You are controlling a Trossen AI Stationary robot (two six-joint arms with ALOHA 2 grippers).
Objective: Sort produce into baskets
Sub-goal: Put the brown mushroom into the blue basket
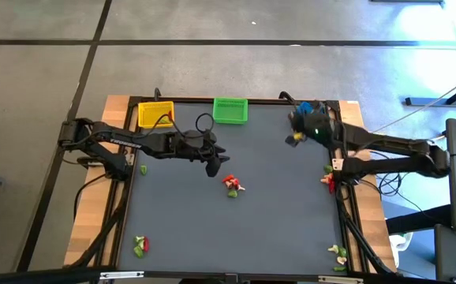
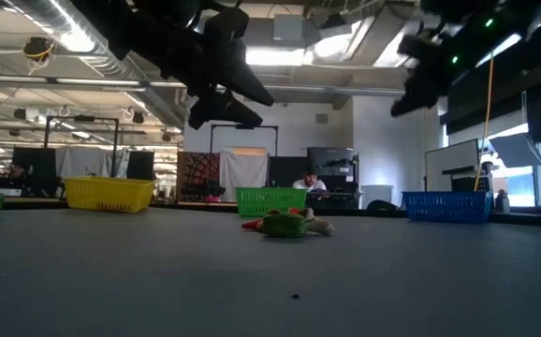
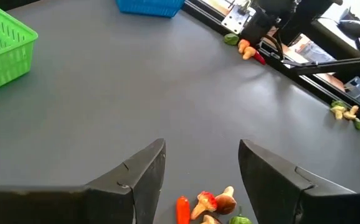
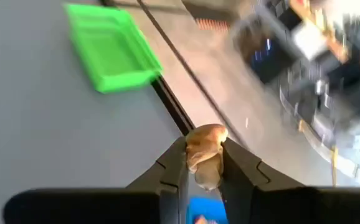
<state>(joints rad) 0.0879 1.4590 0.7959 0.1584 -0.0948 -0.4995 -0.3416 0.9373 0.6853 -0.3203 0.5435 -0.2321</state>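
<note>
- Dark grey table (image 1: 236, 229), wood-edged.
- Along far edge: yellow basket (image 1: 155, 114), green basket (image 1: 230, 110), blue basket (image 2: 446, 206).
- Produce heaps: centre (image 1: 232, 185), right edge (image 1: 328, 180), both near corners.

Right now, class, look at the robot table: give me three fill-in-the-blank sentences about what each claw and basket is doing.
1. The right claw grips a pale ____ piece.
2. The left claw, ____ and empty, hovers near the produce pile.
3. Between the yellow basket and the blue basket stands the ____ basket.

Missing words: mushroom; open; green
</note>
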